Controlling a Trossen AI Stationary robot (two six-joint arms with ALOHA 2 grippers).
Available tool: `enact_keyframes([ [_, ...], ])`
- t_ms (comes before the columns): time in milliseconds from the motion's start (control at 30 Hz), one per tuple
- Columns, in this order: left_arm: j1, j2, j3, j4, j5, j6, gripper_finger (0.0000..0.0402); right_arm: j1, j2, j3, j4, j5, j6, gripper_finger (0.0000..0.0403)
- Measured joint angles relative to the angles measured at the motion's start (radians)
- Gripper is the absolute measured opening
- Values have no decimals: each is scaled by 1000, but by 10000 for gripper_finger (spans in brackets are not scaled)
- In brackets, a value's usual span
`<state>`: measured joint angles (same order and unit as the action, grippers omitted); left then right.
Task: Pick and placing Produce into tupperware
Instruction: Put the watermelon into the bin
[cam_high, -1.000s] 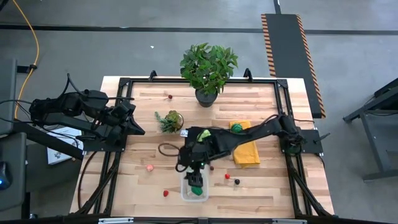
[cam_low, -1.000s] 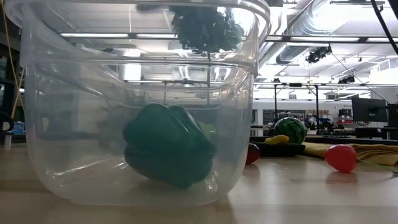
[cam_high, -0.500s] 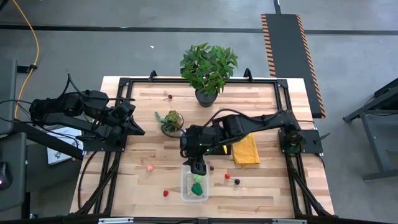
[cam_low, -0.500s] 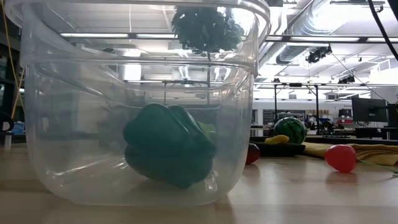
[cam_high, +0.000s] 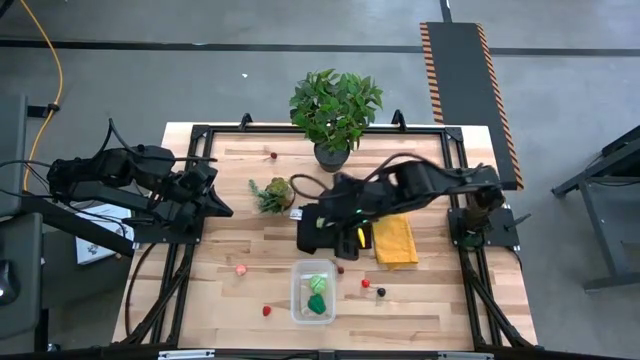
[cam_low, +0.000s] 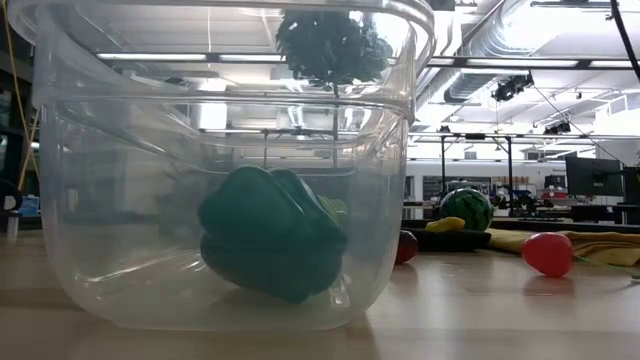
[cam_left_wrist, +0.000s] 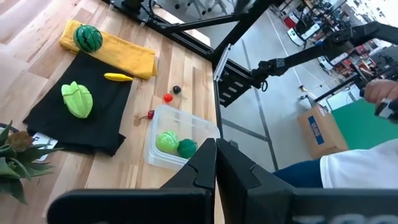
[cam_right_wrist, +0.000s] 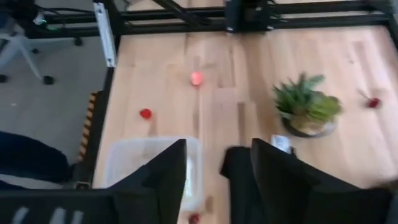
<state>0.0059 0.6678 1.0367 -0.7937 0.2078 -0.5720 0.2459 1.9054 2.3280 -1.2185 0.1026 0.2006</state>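
Sitting near the front edge of the wooden desk (cam_high: 230, 200), the clear rectangular plastic tupperware (cam_high: 312, 291) held two pieces of toy produce: a dark green toy pepper (cam_high: 318, 305) and a lime-green toy vegetable (cam_high: 318, 285) just beside it. The low view looked straight through the container's wall at the green pepper lying on its floor.

The right gripper (cam_high: 309, 232) hung above the desk behind the tupperware, apart from it and nearer the small potted succulent (cam_high: 274, 193), which stood farther back still. In the right wrist view its two dark fingers (cam_right_wrist: 163, 177) stood parted with nothing between them, the tupperware's rim showing just beyond one finger.

Around the tupperware, loose produce lay on the bare wood: a pink piece (cam_high: 240, 269) and a red piece (cam_high: 266, 310) off toward the left arm's side, and a small red piece (cam_high: 365, 283) and a dark piece (cam_high: 380, 292) on the other side. A folded yellow cloth (cam_high: 397, 242) lay behind those two, beside a black cloth that the left wrist view showed carrying another lime-green piece (cam_left_wrist: 77, 101), a thin yellow piece (cam_left_wrist: 118, 77) and, on the yellow cloth, a striped toy watermelon (cam_left_wrist: 87, 38).

The left gripper (cam_high: 215, 205) waited clenched shut and empty at the desk's edge, well apart from the tupperware.
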Motion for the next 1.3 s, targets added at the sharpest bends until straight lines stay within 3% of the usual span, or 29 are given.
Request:
enact_keyframes([
  [300, 0, 0, 0, 0, -80, -9, 1, 0, -96, -16, -120, 66, -11, 134],
  [500, 0, 0, 0, 0, -100, -31, 1, -4, -196, -145, -89, 92, -23, 133],
  [633, 0, 0, 0, 0, -127, -41, 1, -5, -319, -339, 24, 93, 1, 133],
  [1000, 0, 11, 0, 7, -203, -69, 1, -5, -755, -1026, 540, 61, 221, 133],
  [1300, 0, 40, 0, 10, -228, -117, 1, -3, -957, -1410, 796, -6, 518, 133],
])
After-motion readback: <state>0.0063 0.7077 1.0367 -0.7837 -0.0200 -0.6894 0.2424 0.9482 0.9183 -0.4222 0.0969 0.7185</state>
